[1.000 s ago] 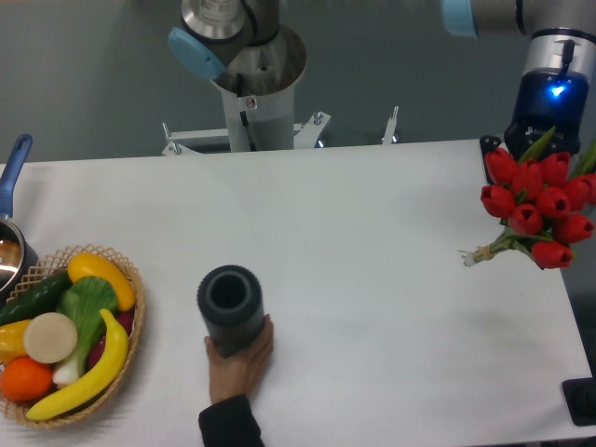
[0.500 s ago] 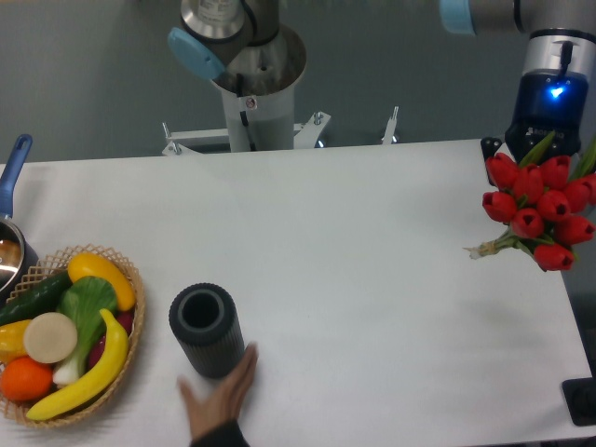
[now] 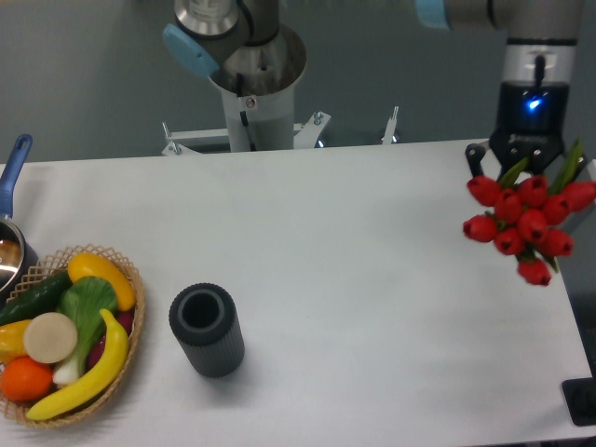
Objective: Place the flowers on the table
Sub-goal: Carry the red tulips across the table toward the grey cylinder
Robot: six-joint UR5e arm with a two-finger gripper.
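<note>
The flowers (image 3: 524,219), a bunch of red tulips with green leaves, hang in the air over the right end of the white table (image 3: 372,270). The red heads face the camera and hide the stems. My gripper (image 3: 527,160) comes down from above, right behind the bunch, and is shut on the flowers. Its fingertips are covered by leaves and blooms.
A dark grey ribbed cylinder vase (image 3: 206,329) stands upright at the front left of the table. A wicker basket (image 3: 128,358) of fruit and vegetables sits at the left edge, with a blue-handled pot (image 3: 11,223) behind it. The arm's base (image 3: 253,84) stands behind the table.
The gripper has moved left and slightly down with the flowers, which have turned so the stems no longer show. The hand that slid the vase left is gone.
</note>
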